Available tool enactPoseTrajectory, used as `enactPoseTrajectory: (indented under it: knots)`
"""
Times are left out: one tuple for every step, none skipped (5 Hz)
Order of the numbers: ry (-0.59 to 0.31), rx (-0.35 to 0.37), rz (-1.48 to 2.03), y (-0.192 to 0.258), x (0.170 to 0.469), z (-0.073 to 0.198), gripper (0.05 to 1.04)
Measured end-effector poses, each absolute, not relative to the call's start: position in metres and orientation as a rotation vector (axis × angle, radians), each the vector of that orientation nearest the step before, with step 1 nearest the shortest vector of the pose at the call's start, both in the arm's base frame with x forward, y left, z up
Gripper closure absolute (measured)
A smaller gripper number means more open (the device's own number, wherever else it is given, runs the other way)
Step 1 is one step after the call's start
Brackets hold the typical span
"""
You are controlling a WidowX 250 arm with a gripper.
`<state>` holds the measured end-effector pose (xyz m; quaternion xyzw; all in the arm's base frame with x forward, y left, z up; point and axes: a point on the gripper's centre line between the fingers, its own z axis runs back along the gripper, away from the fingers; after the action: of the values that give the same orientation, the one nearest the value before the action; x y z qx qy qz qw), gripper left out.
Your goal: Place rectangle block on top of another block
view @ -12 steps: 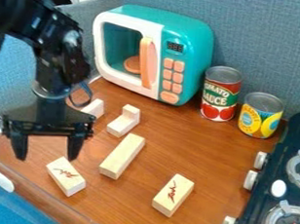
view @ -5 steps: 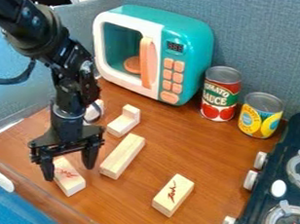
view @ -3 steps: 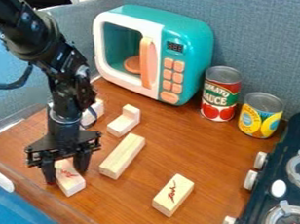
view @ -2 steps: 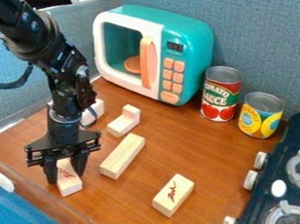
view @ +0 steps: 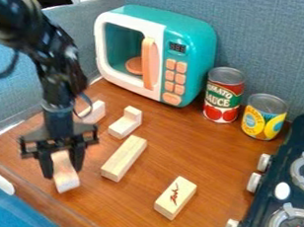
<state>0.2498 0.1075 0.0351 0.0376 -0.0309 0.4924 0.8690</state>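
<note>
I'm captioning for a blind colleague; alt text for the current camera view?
A black robot claw grips a rectangular wooden block at the left of a brown counter. Nearby are other wooden blocks, a toy microwave, two cans and a toy stove.

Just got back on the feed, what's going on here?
The arm's gripper is closed on a rectangular wooden block at the near left of the wooden counter. That block isn't on top of another one. The longer block and the block with dark markings lie separately to its right in the view, so the stacking is not yet done.
</note>
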Motion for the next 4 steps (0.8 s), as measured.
enactPoseTrajectory:
  knots:
    - [-0.154, 0.015, 0.794, 0.109, 0.256, 0.087, 0.549]
    - [-0.142, 0.062, 0.662, 0.105, 0.262, 0.111, 0.549]
    - [-0.139, 0.136, 0.548, 0.089, 0.275, 0.115, 0.549]
    - [-0.123, 0.176, 0.438, 0.070, 0.289, 0.104, 0.549]
